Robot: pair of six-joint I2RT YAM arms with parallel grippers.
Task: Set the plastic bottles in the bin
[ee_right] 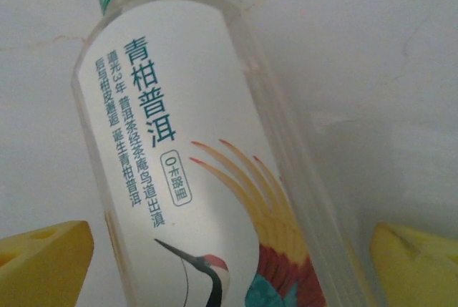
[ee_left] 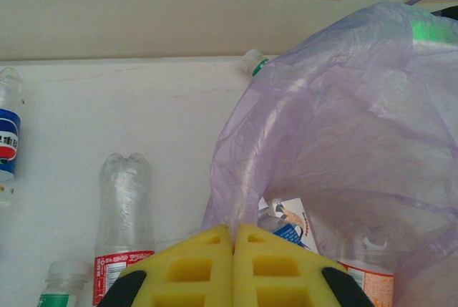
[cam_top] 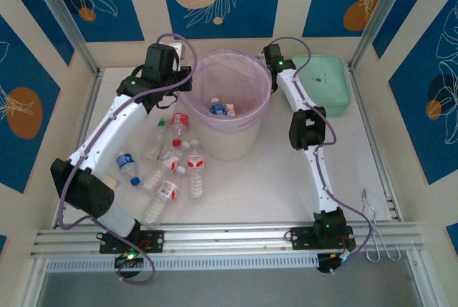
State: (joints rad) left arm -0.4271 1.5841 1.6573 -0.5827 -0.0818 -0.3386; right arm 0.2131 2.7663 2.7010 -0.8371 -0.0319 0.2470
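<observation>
Top external: six bottles (cam_top: pixel 195 171) lie near the table's (cam_top: pixel 286 178) left edge beside one bin (cam_top: pixel 222 146), which holds at least two more. Left tool (ee_left: pixel 234 230) pressed together; right tool (ee_right: pixel 232 228) spread astride one crane-label bottle (ee_right: pixel 179 106).

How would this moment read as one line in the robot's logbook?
left gripper: shut, empty, beside bin | right gripper: open, astride crane-label bottle | bin: bottles inside | table: more bottles lying loose
</observation>
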